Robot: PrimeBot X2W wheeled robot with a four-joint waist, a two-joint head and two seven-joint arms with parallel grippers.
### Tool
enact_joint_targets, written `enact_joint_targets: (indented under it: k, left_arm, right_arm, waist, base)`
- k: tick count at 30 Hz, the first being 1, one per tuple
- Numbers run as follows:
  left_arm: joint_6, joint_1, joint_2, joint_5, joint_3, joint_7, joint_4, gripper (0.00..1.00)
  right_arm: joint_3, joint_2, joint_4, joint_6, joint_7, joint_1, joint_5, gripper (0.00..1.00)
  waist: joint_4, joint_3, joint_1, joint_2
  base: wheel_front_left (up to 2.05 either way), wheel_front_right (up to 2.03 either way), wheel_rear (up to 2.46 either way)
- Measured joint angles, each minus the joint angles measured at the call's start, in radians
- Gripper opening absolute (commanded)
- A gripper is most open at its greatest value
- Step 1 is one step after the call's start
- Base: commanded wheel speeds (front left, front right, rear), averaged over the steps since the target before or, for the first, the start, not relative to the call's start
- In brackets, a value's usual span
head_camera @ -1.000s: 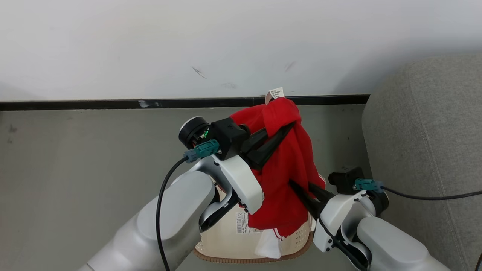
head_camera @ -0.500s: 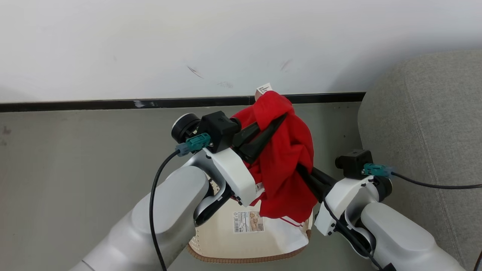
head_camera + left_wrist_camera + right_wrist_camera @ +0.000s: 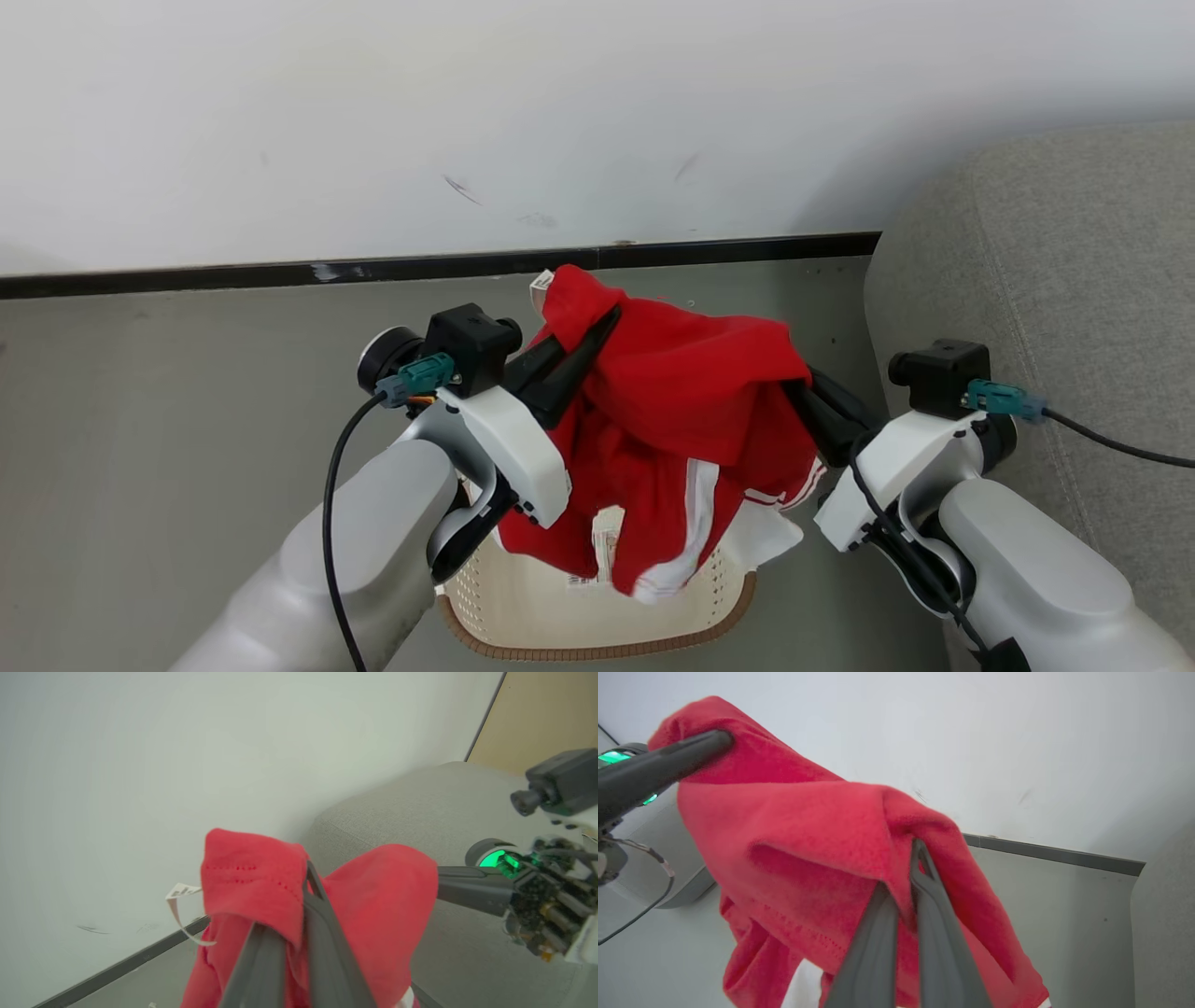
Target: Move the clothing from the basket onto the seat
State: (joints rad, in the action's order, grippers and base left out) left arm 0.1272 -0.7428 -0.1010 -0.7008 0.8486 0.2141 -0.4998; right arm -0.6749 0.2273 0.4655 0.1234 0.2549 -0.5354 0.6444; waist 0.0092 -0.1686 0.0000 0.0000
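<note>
There is one basket (image 3: 597, 646), cream with a brown rim, on the floor (image 3: 187, 392) at the lower middle of the head view, and one grey seat (image 3: 1055, 280) along the right edge. The clothing (image 3: 672, 401) is a single red bundle with white stripes, held up above the basket and stretched between two grippers; I cannot tell whether it is one garment or more. Its lower folds hang over the basket's opening, where a white label is stuck to the bottom, and a tag (image 3: 540, 287) sticks out at the bundle's top left. The left gripper (image 3: 609, 317), left of centre, has its fingers pinched together on the upper left corner of the red cloth. The right gripper (image 3: 801, 378), right of centre, is clamped on the cloth's right end, its tips buried in the fabric. The bundle hangs near the seat but not touching it, in front of a white wall (image 3: 560, 112)
</note>
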Motion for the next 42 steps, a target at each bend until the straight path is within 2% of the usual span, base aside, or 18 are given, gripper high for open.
enact_joint_targets:
  k: [15,23,24,25,26,36,42]
  left_arm:
    - [0.000,0.051,0.003,-0.029,0.015,0.013,-0.100,0.00]
    - [0.000,0.059,0.009,-0.036,0.034,0.017,-0.129,0.00]
    - [0.000,0.059,0.009,-0.038,0.033,0.017,-0.135,0.28]
    - [0.000,0.059,0.009,-0.039,0.032,0.018,-0.141,0.47]
    - [0.000,0.059,0.009,-0.039,0.031,0.018,-0.147,1.00]
    - [0.000,0.059,0.005,-0.046,0.025,0.026,-0.189,1.00]
    - [0.000,0.059,0.003,-0.041,0.039,0.033,-0.186,1.00]
  right_arm:
    - [0.116,-0.016,-0.141,0.000,0.000,0.029,-0.030,0.00]
    - [0.145,-0.028,-0.201,0.000,0.000,0.052,-0.040,0.00]
    - [0.149,-0.029,-0.207,0.000,0.000,0.056,-0.040,0.00]
    - [0.153,-0.030,-0.211,0.000,0.000,0.060,-0.040,0.00]
    - [0.158,-0.031,-0.216,0.000,0.000,0.062,-0.040,0.00]
    - [0.227,-0.023,-0.272,0.000,0.000,0.061,-0.050,0.00]
    - [0.290,0.004,-0.305,0.000,0.000,0.064,-0.071,0.00]
  waist:
    - [-0.043,0.001,0.0000,0.0000]
    - [-0.066,-0.007,0.0000,0.0000]
    - [-0.069,-0.009,0.0000,0.0000]
    - [-0.071,-0.010,0.0000,0.0000]
    - [-0.074,-0.012,0.0000,0.0000]
    - [-0.096,-0.019,0.0000,0.0000]
    - [-0.111,-0.012,0.0000,0.0000]
  base:
    - [0.00,0.00,0.00]
    - [0.00,0.00,0.00]
    - [0.00,0.00,0.00]
    - [0.00,0.00,0.00]
    - [0.00,0.00,0.00]
    - [0.00,0.00,0.00]
    - [0.00,0.00,0.00]
